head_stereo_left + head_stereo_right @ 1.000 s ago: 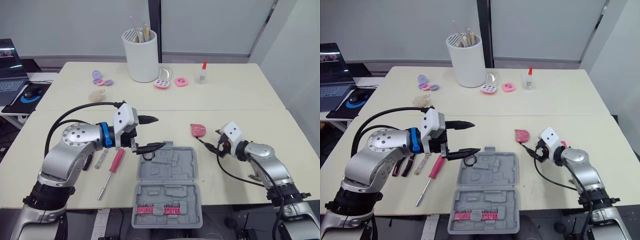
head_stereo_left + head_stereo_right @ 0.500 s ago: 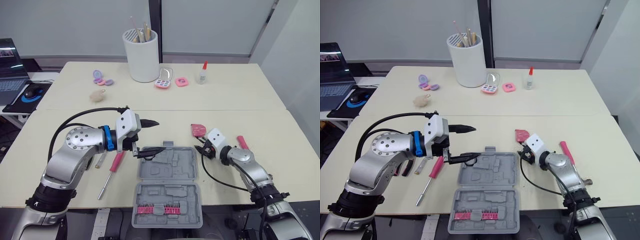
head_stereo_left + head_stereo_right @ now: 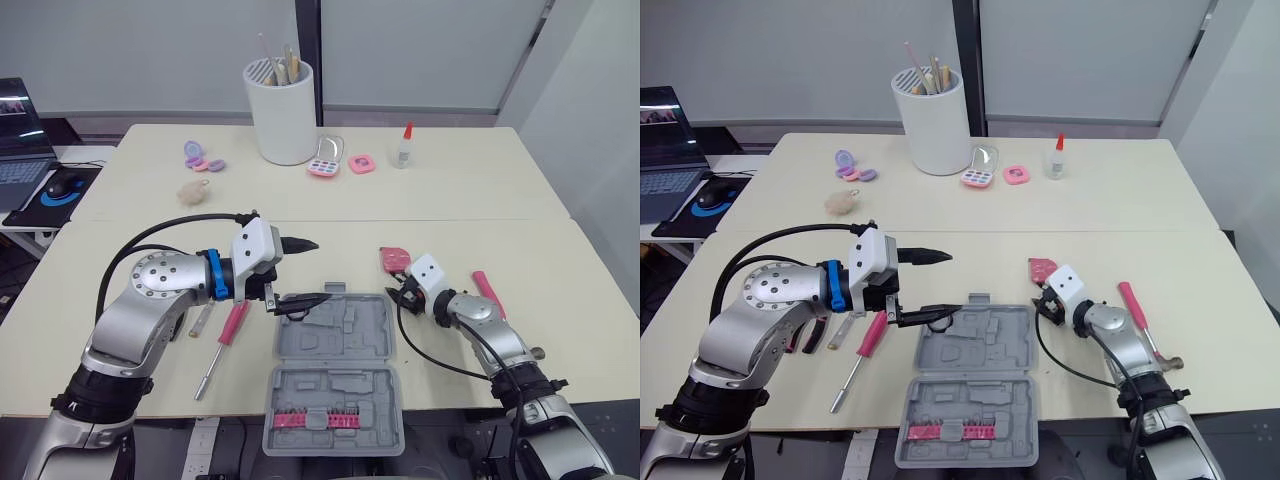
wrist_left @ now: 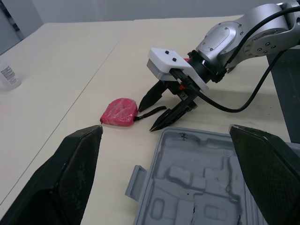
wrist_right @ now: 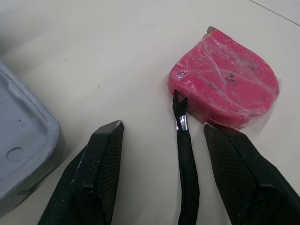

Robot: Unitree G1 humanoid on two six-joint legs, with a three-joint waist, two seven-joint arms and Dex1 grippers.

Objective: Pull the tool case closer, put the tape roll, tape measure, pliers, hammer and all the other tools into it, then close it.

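Jaws of both grippers stand open and hold nothing. Left gripper [image 3: 318, 270] hangs over the far left corner of the tool case; its lower finger does not touch the rim. Right gripper [image 5: 163, 124] is low over the table [image 3: 450, 200], just past the case's far right corner, pointing at the tape measure.

Tool case [image 3: 335, 370]: grey, lying open flat at the near edge of the table between the two arms, with a row of pink bits [image 3: 310, 418] in its near half and the black tape roll in its far left corner; its moulded recesses are otherwise bare.

White cylindrical holder [image 3: 285, 112]: upright at the far side of the table, well apart from the case.

Hammer [image 3: 1137, 310]: pink handle, lying on the table to the right of the right arm, outside the case.

Screwdriver [image 3: 232, 322]: pink handle, lying left of the case, under the left arm.

Pliers [image 3: 805, 335]: further left, partly hidden by the left arm.

Tape measure [image 5: 225, 89]: pink, on the table beyond the case's far right corner. Its black strap [image 5: 185, 173] runs between the right gripper's fingers, whose tips stop just short of the housing
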